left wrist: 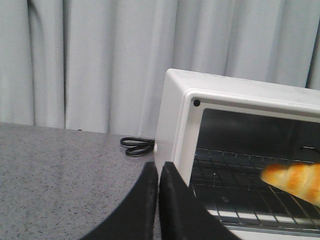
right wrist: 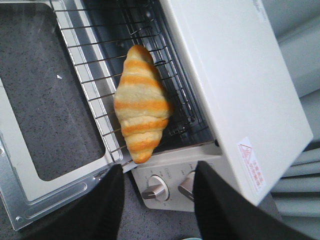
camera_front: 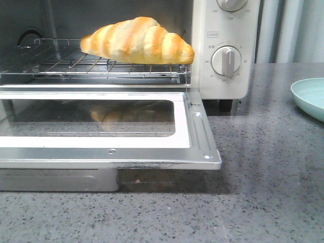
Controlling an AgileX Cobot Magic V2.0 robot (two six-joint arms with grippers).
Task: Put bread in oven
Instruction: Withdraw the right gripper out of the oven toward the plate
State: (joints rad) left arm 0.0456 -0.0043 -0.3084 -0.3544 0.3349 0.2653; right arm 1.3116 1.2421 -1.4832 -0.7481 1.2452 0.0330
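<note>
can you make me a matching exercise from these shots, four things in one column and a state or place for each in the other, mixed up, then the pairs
Column one:
1. bread
2. oven door
3. left gripper
4. right gripper

Column two:
A. folded down flat, glass pane facing up
B. fingers pressed together, holding nothing
C. fingers spread apart, holding nothing
D. lying on the wire rack

Pairs: 1-D, 2-A, 3-B, 4-C
</note>
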